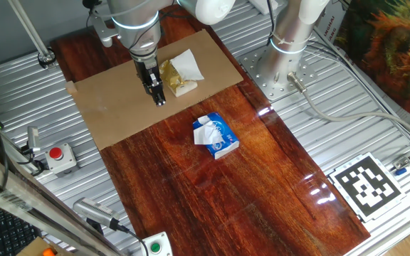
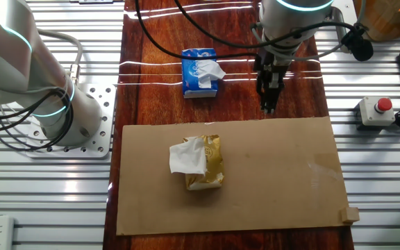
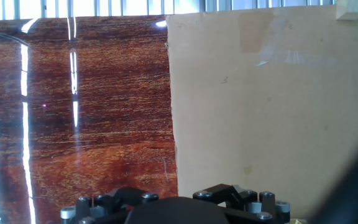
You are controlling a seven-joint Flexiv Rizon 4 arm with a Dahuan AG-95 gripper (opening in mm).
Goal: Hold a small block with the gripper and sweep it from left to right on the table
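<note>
The small block is a tiny tan cube at one corner of the cardboard sheet. It also shows as the block and, in the hand view's top right corner, the block. My gripper hangs over the table at the cardboard's opposite long edge, far from the block. Its black fingers are wide open with nothing between them. The hand view shows only the gripper's base links, with the cardboard on the right and wood on the left.
A yellowish crumpled lump with white paper lies on the cardboard close to the gripper. A blue-and-white packet sits on the wood. A red button box, the arm's base column and a marker tag stand on the ribbed metal surround.
</note>
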